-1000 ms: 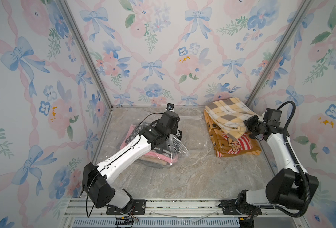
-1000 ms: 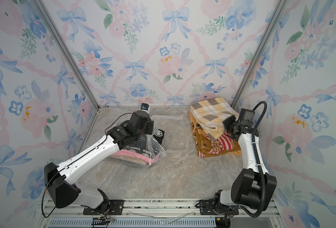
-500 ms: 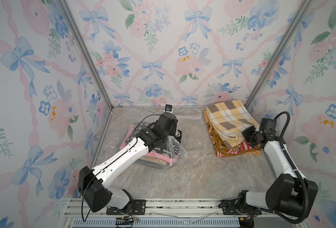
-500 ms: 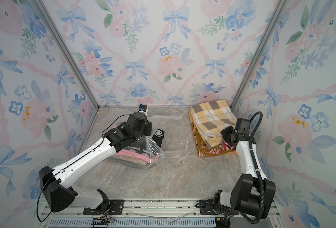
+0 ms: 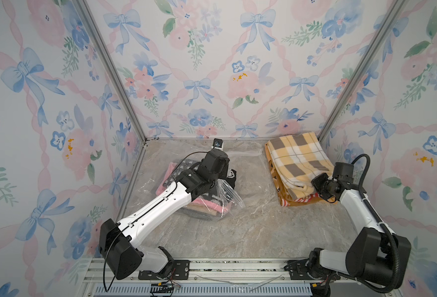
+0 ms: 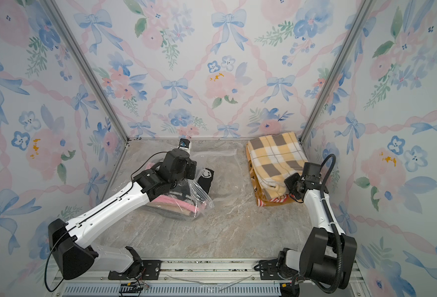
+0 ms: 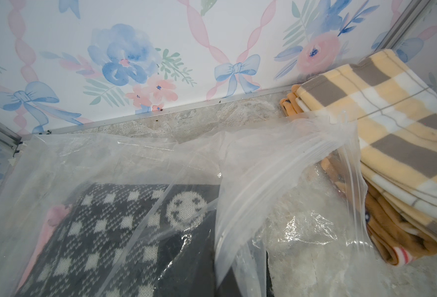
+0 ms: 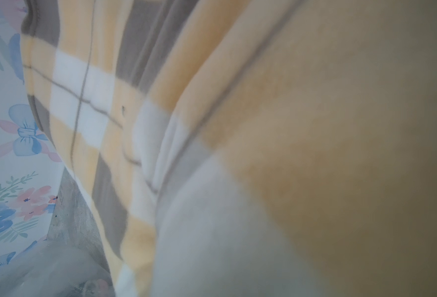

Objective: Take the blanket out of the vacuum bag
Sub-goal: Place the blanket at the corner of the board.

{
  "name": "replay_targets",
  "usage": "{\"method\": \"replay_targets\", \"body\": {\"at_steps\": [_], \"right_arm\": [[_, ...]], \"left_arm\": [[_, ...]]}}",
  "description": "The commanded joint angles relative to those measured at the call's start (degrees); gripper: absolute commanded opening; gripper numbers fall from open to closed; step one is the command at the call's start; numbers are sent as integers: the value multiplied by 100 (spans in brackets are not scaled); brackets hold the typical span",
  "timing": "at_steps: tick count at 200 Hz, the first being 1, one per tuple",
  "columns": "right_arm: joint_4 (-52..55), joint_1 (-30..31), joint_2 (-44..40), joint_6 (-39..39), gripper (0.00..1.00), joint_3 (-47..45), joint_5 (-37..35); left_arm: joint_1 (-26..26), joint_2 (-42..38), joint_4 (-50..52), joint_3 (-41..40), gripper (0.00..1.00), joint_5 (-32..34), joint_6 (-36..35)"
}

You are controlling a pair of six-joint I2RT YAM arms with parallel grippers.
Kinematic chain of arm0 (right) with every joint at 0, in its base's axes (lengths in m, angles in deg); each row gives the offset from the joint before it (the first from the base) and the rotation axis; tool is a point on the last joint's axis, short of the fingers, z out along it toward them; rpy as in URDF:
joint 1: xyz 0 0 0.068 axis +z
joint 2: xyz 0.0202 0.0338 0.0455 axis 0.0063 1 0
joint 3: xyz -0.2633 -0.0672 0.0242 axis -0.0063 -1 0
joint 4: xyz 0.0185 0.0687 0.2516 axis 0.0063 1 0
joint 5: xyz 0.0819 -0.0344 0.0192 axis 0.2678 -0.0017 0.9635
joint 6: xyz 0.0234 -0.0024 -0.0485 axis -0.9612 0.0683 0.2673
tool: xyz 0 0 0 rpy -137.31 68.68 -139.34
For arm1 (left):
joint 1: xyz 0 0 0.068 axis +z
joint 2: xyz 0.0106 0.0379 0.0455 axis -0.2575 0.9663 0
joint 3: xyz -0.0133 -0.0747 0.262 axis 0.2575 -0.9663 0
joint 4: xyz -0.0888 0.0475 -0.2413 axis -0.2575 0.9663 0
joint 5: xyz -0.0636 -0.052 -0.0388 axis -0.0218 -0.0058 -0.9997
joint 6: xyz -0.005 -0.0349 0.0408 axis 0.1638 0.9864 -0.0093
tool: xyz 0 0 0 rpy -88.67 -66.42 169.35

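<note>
Looking down in both top views first: the vacuum bag [image 5: 229, 198] sits right under the left gripper [image 5: 224, 174], with a knit blanket [image 5: 231, 177] and a pink blanket [image 5: 207, 201] stacked inside it. That gripper is closed tight. We reckon it's pinching the bag's film, since a flap stands up just below it. Well apart from it, the right gripper [image 6: 293, 183] is pushed into the near edge of a plaid blanket [image 6: 274, 156] that lies out of the bag on an orange blanket [image 6: 271, 201]. We can't tell whether its jaws are gripping or slack.

Left wrist view: the vacuum bag [image 7: 263, 164] gapes open ahead of the gripper. The film looks crinkly and slick, so we'd guess it slips easily and the zip edge [image 7: 353, 180] is the stiffer bit to hold. The knit blanket [image 7: 109, 231] looks soft, floppy and light, and a folded corner near the mouth seems the spot to grab.

Right wrist view: mostly the plaid blanket [image 8: 96, 102], blurry, no fingers showing.

The marble-look tabletop [image 5: 238, 231] looks smooth, so the bag may skate. Floral walls [image 5: 212, 77] box in three sides, the back one close beyond the left gripper.
</note>
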Motion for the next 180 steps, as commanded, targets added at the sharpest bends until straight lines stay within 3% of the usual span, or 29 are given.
{"method": "replay_targets", "body": {"at_steps": [1,33,104,147,180], "right_arm": [[102,72,-106,147,15,-187,-115],[-21,90,30,198,21,-332,-91],[1181,303,-485,1190,65,-291,-897],[2373,179,-1120,1809,72,42,-1360],[3319,-114,-1416,2275,78,976,-1465]], "left_arm": [[23,-143,-12,-96,0,-32,60],[34,-146,-35,-117,0,-58,67],[80,-133,-112,-179,0,-84,61],[112,-94,-147,-187,0,-158,40],[143,-95,-194,-247,0,-206,33]]}}
